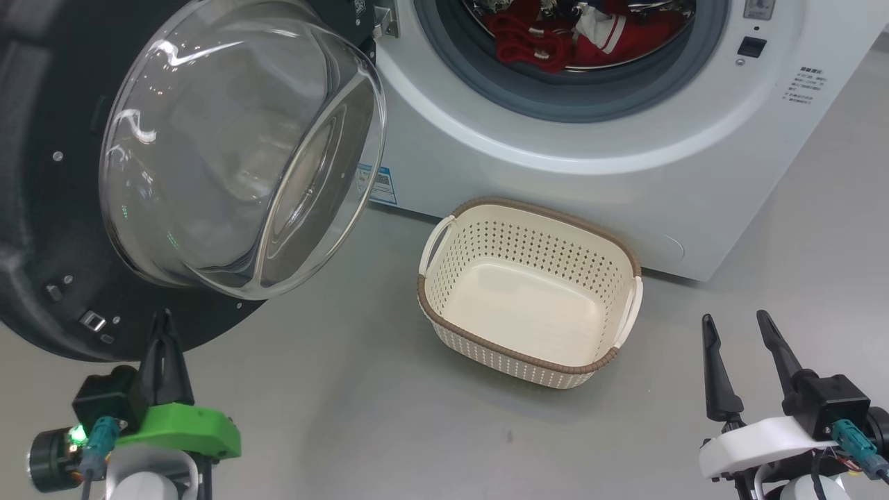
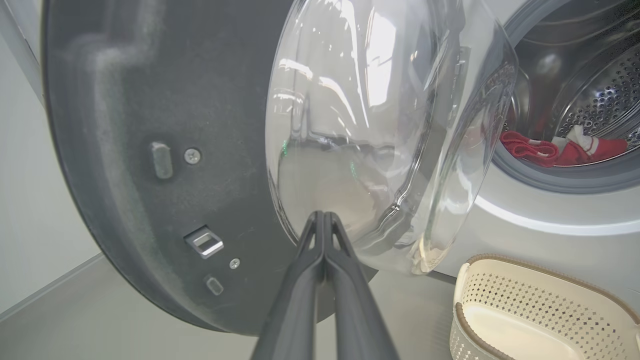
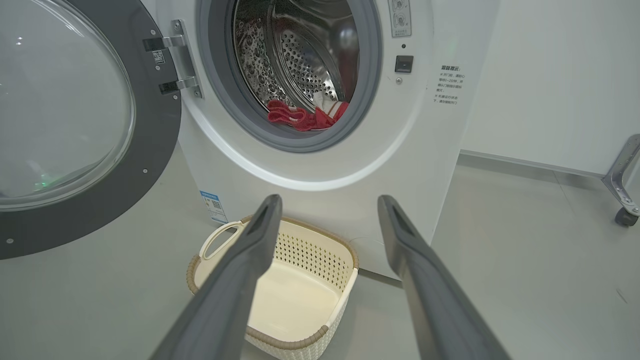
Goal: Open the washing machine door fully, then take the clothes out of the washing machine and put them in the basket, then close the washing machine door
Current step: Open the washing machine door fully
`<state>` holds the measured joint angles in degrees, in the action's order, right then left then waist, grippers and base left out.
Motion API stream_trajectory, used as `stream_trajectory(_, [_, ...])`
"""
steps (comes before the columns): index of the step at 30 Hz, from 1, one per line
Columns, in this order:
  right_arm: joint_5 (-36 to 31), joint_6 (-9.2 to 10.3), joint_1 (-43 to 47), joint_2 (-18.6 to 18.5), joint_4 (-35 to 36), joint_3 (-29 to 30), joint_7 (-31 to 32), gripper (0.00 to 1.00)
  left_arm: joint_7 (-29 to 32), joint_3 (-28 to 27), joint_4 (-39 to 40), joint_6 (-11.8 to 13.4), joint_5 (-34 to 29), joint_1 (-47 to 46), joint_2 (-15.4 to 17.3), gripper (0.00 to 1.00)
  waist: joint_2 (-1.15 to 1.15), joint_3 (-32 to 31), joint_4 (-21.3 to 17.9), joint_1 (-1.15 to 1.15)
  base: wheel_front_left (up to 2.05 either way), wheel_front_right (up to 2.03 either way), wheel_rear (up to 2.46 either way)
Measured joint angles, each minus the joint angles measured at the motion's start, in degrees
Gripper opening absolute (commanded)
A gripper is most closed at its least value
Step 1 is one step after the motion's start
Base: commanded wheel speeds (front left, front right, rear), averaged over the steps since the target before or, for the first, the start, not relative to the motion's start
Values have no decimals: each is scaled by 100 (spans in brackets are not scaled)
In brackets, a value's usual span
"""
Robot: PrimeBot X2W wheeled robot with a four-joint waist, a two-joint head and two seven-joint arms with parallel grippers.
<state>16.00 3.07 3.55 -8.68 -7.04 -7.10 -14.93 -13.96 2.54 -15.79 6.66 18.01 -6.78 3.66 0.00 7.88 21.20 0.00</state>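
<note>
**Far L:** washing machine door point(image 1: 42, 208) swung wide open on its hinge point(image 3: 175, 62), inner face twd robot. Black rim is around the clear glass bowl point(image 1: 236, 153), which bulges out twd the cam. Small metal latch point(image 1: 92, 320) sits low on the rim.

**L gripper:** left gripper point(image 1: 164, 323) is at lower L. Fingers are pressed flat together w/ no gap and nothing btwn them. Tips point up at the door's lower rim. In the L wrist view they line up w/ the bottom edge of the bowl. Contact w/ door: can't tell.

**Ctr:** washing machine point(image 1: 555, 160) is white, w/ blue label sticker point(image 1: 378, 184) on its lower front corner, just beside the bowl's edge in the head view. Drum mouth is uncovered, w/ grey seal point(image 1: 486, 83) around it. The clothes point(image 1: 528, 42) are red w/ white trim, lying in a heap on the drum bottom behind the seal, all inside the machine.

**Ctr-low:** basket point(image 1: 542, 243) stands upright on the grey floor point(image 1: 347, 403), just in front of the machine and below the drum mouth. It has nothing in it. Whether its back rim touches the machine front: can't tell.

**R gripper:** right gripper point(image 1: 736, 318) is at lower R. Fingers are spread wide and carry nothing. It is off to the basket's R, apart from it. In the R wrist view the fingers frame the basket and the machine front.

**Far R (R wrist view):** a metal leg w/ caster wheel point(image 3: 625, 216) stands by the wall.
</note>
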Motion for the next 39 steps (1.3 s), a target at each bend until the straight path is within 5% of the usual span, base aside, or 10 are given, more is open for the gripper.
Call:
stream_trajectory(13, [-55, -49, -114, 68, -31, -86, 0, 100, -25, 726, 385, -326, -198, 414, -52, 0, 0, -20, -372, 0, 0, 0, 0])
stream_trajectory(16, [-56, -49, -119, 87, -48, -86, 0, 100, -12, 829, 415, -374, -192, 442, -58, 59, 0, -40, -510, 0, 0, 0, 0])
stream_trajectory(17, [-56, -49, -120, 97, -64, -86, 0, 100, 19, 855, 415, -391, -192, 451, -59, 86, 0, -49, -558, 0, 0, 0, 0])
stream_trajectory(18, [-57, -51, -120, 109, -77, -90, 0, 100, 25, 862, 422, -391, -192, 458, -62, 100, 0, -59, -608, 0, 0, 0, 0])
stream_trajectory(39, [-60, -100, -90, 192, -283, -148, 0, 100, 136, 893, 513, -293, -208, 688, -59, 100, 0, -400, -1800, 0, 0, 0, 0])
